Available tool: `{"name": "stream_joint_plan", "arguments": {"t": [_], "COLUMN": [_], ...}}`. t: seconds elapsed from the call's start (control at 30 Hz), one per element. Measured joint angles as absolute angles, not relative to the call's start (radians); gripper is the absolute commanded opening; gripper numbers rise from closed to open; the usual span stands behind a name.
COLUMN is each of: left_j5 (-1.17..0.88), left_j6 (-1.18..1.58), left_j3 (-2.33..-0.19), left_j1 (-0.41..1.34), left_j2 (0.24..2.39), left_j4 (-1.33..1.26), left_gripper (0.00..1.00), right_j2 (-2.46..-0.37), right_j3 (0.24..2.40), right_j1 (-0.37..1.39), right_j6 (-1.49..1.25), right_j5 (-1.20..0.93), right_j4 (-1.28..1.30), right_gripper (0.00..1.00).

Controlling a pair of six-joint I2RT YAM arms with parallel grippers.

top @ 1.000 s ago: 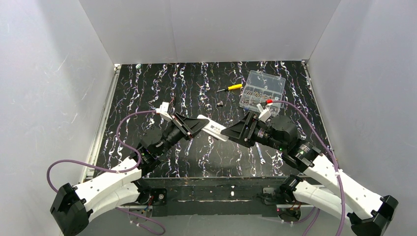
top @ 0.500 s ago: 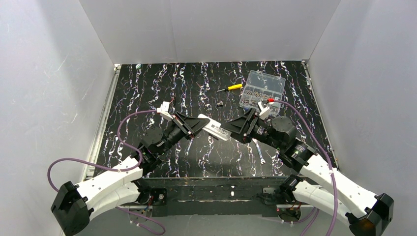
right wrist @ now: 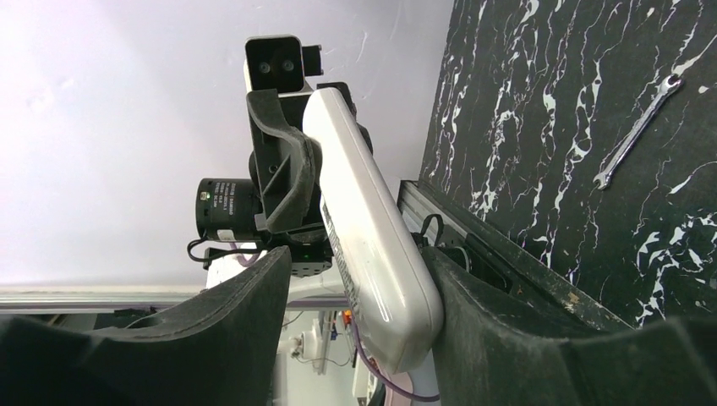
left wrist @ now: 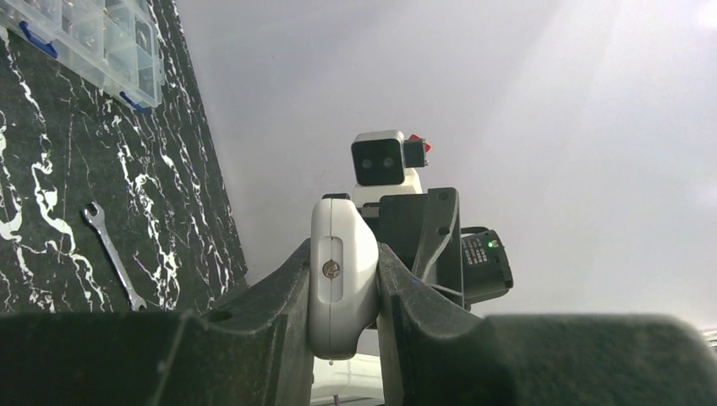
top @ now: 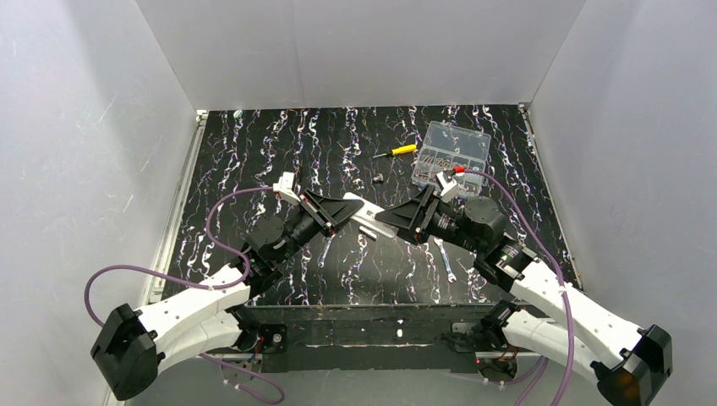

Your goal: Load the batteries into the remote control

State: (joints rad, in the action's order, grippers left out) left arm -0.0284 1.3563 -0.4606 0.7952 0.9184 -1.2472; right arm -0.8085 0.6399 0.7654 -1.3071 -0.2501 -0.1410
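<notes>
Now the right gripper (top: 387, 222) has moved in over the free end of the remote control (right wrist: 372, 228), jaws apart but narrowing. Left gripper (top: 353, 208) stays clamped on its other end, mid-air. Likely a handover; batteries not in sight.

Glossy white plastic remote control (right wrist: 372, 237), veined matt black table (top: 254, 152).

Compared with one second ago, the right gripper (top: 397, 222) has moved toward the left arm and a little away from the bases. The free end of the remote control (top: 370, 219) now lies deeper between its fingers, and its jaws stand narrower, with a gap left on one side. The left gripper (top: 342, 209) has shifted slightly away from the bases, and the remote control shows a narrower side to the top camera.
</notes>
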Motion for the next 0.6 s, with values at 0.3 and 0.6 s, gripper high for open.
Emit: {"name": "stream_joint_plan", "arguments": {"t": [0.3, 0.6], "left_j5": [-0.028, -0.027], "left_j6": [1.365, 1.363], "left_j3": [-0.474, -0.474], "left_j1": [0.795, 0.795], "left_j2": [0.930, 0.929], "left_j4": [-1.274, -1.278], "left_gripper": [0.00, 0.00], "right_j2": [-0.820, -0.820], "right_j3": [0.639, 0.638], "right_j1": [0.765, 0.761], "right_j6": [-1.311, -1.316], "right_j5": [-0.273, -0.276], "right_j4": [-0.165, -0.179], "right_gripper": [0.51, 0.65]}}
